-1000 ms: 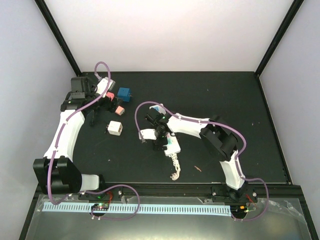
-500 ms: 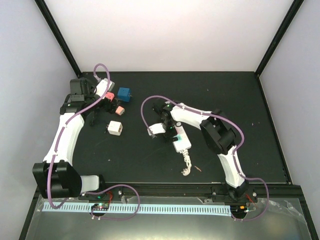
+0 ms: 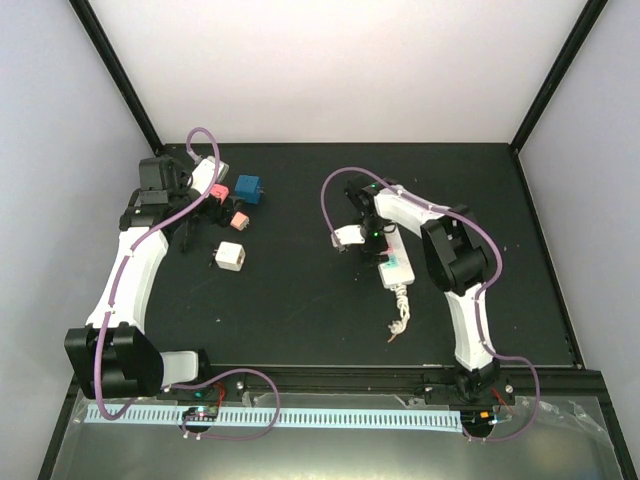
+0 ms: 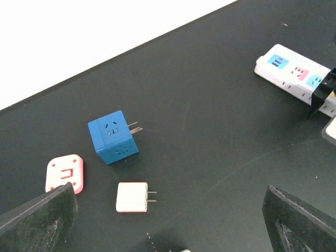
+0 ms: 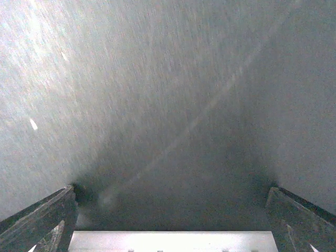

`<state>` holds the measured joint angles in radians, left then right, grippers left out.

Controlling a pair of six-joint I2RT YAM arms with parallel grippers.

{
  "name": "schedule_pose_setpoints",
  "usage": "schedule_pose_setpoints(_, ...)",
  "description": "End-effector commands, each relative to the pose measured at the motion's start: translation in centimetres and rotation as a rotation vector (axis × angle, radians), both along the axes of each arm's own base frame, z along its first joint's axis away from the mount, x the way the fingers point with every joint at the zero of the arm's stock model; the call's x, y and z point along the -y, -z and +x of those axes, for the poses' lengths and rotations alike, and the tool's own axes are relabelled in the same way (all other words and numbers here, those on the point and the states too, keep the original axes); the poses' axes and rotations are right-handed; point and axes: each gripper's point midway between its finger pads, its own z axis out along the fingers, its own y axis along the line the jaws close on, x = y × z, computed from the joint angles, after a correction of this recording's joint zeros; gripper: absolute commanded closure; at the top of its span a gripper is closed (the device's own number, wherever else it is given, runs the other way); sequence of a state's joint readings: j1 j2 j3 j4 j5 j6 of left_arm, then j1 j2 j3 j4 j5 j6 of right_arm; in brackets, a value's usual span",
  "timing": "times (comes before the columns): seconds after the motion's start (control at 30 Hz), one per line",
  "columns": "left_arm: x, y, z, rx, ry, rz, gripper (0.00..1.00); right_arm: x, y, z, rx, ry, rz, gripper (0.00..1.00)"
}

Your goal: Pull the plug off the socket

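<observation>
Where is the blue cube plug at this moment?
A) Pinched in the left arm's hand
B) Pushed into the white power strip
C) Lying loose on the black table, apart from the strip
C: the left wrist view shows the blue cube plug resting on the table with its metal prongs bare, nothing gripping it, and the power strip well off to one side.

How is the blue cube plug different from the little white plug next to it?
The blue cube plug is bigger; the white plug is smaller. The blue one shows socket holes on its faces; the white one looks plain. Both lie loose on the black table with metal prongs.
</observation>
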<state>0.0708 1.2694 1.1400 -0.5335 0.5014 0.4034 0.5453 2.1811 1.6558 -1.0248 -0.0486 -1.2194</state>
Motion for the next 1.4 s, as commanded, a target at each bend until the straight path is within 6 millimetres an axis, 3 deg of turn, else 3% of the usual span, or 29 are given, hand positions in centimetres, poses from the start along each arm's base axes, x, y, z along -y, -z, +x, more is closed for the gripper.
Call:
schedule_pose_setpoints(0.0, 0.1, -0.9, 0.2, 0.034, 0.010, -0.012, 0.01, 4.5, 0.7, -0.1, -0.031, 0.029, -0.096, 0.00)
schedule_pose_setpoints(0.63, 0.1, -1.0, 0.5, 0.030, 0.005, -0.017, 0.01, 16.3, 2.7, -0.6, -0.050, 0.183, -0.193, 0.00)
schedule_pose_setpoints(0.87, -0.2, -1.0, 0.6, 0.029, -0.015, -0.015, 0.01, 19.9, 2.3, 0.1, -0.015, 0.212, -0.223, 0.00)
schedule_pose_setpoints(1.13, -0.6, 0.0, 1.5, -0.006, -0.037, -0.010, 0.01, 20.7, -0.1, 1.5, 0.036, 0.241, -0.202, 0.00)
schedule_pose_setpoints(1.37, -2.3, -1.2, 2.9, 0.035, -0.112, 0.062, 0.01, 17.2, -6.4, 5.0, 0.106, 0.313, -0.002, 0.00)
